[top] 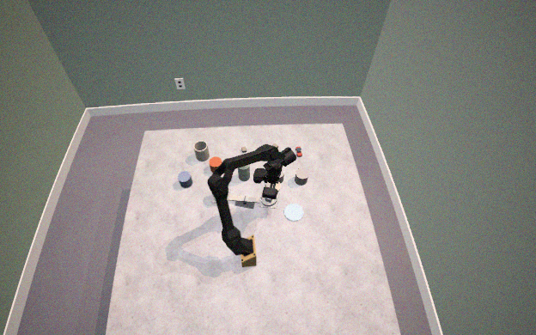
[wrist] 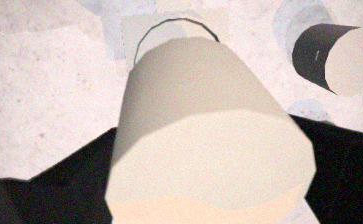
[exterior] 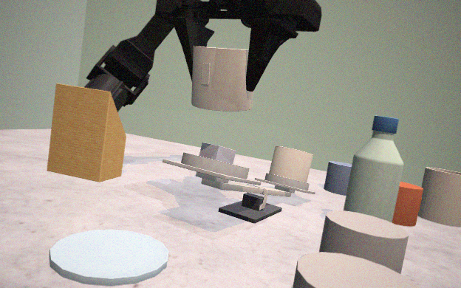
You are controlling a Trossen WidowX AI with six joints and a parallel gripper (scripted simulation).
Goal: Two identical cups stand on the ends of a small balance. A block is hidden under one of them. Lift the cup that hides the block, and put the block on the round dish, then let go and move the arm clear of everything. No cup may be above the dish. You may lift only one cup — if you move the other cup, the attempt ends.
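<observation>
My gripper (exterior: 220,83) is shut on a beige cup (exterior: 222,79) (wrist: 197,95), which hangs upside down above one end of the balance. The grey block (exterior: 217,152) sits uncovered on that end, inside a low ring (exterior: 214,165). The other beige cup (exterior: 292,164) stands on the other end of the balance. The balance beam is tilted over its dark base (exterior: 250,212). The round pale blue dish (top: 294,212) (exterior: 108,255) lies on the table with nothing on it. The held cup hides the block in the wrist view.
A green bottle (exterior: 375,177) with a blue cap stands beyond the balance, near an orange cylinder (top: 216,164) (exterior: 408,204), a blue cylinder (top: 185,179) (exterior: 338,178) and an open grey-brown container (top: 201,152) (exterior: 445,197). Two beige-topped cylinders (exterior: 364,236) (exterior: 348,271) stand at the near right in the exterior view.
</observation>
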